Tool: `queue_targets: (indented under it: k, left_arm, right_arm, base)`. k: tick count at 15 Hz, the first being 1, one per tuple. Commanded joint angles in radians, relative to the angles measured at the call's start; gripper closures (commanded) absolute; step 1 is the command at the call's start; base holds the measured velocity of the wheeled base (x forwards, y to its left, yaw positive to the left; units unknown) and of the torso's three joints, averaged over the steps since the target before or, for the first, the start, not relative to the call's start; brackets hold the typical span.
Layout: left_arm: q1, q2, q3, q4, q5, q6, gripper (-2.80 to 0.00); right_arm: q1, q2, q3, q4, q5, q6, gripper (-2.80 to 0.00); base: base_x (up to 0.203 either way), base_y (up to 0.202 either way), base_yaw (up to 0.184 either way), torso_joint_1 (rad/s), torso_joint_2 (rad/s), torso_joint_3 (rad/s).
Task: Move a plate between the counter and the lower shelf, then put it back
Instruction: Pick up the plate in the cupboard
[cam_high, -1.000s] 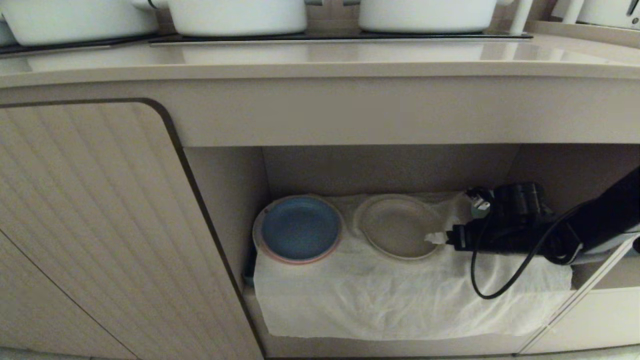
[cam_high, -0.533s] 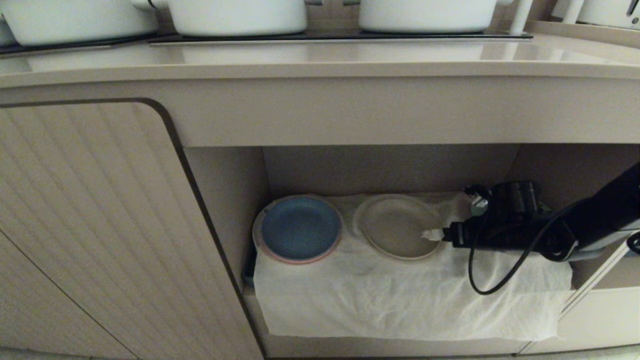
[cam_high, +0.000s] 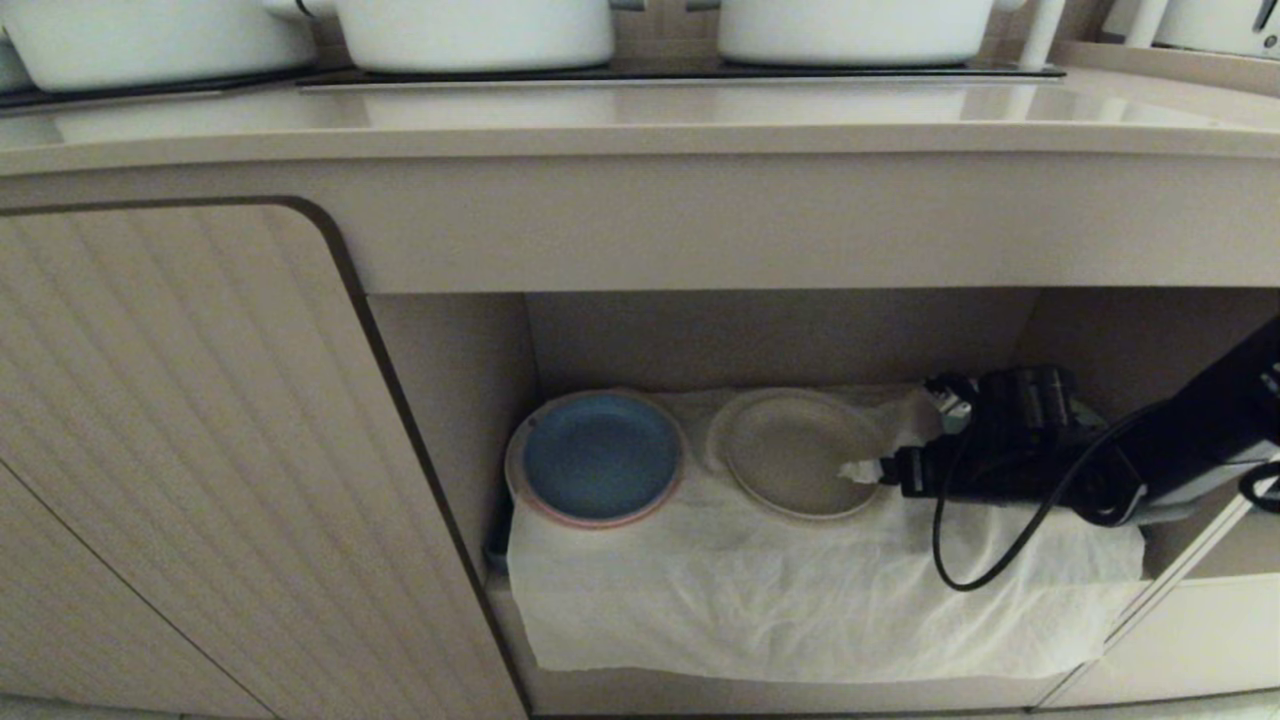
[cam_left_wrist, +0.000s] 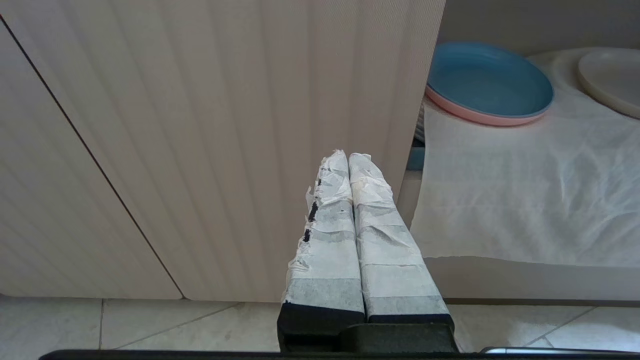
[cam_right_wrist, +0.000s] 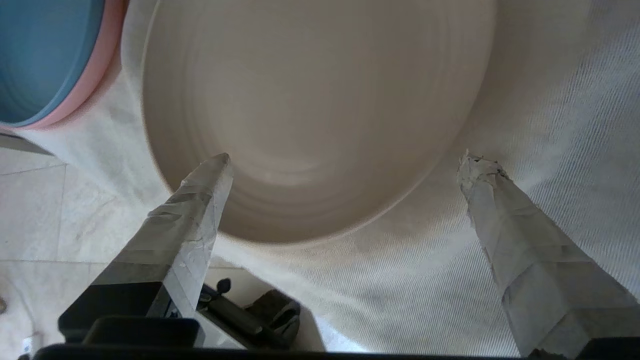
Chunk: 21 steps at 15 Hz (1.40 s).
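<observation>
Plate: cream, round, lying flat on the white cloth that covers the lower shelf. It sits mid-shelf, just to the right of a blue plate with a pink rim; the two rims are close, but contact cannot be confirmed. In the right wrist view the plate fills most of the frame, with the blue plate at one corner.

Right gripper: reaches into the shelf from the right, slanting down, tip at the plate's right edge. Fingers spread wide. In the right wrist view, right gripper, one taped finger overlaps the plate's rim area and the other lies off the plate over the cloth. Whether either finger touches the plate cannot be told. Nothing is pinched. A black cable loops down from the arm in front of the cloth.

Left gripper: level, well clear of the floor, in front of the ribbed cabinet door, left of the shelf. Taped fingers pressed together, nothing between them.

Counter: above the shelf, with white pots standing at its far side.
</observation>
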<state>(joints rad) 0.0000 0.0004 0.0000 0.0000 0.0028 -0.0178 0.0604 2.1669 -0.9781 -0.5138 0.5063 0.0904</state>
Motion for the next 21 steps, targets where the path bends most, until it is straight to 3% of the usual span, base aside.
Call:
queue_targets:
  k: [1,9,13,19,21]
  left_arm:
    - [0.0,0.0,0.0,0.0,0.0,-0.001,0.0]
    - [0.0,0.0,0.0,0.0,0.0,-0.001,0.0]
    - [0.0,0.0,0.0,0.0,0.0,-0.001,0.0]
    - [0.0,0.0,0.0,0.0,0.0,-0.001,0.0]
    - [0.0,0.0,0.0,0.0,0.0,-0.001,0.0]
  right_arm:
    - [0.004,0.01,-0.001,-0.013,0.0,0.0,-2.8]
    - [0.027,0.05,-0.027,-0.065,-0.002,0.002,-2.8]
    - [0.03,0.06,-0.028,-0.066,-0.06,0.002,-2.8]
    - [0.038,0.06,-0.025,-0.065,-0.076,0.0,-2.8]
    - [0.039,0.064,-0.028,-0.063,-0.122,-0.001,-2.8]
  base:
    - [0.0,0.0,0.0,0.0,0.0,0.0]
    - [0.0,0.0,0.0,0.0,0.0,0.0]
    - [0.0,0.0,0.0,0.0,0.0,0.0]
    - [0.0,0.0,0.0,0.0,0.0,0.0]
    - [0.0,0.0,0.0,0.0,0.0,0.0]
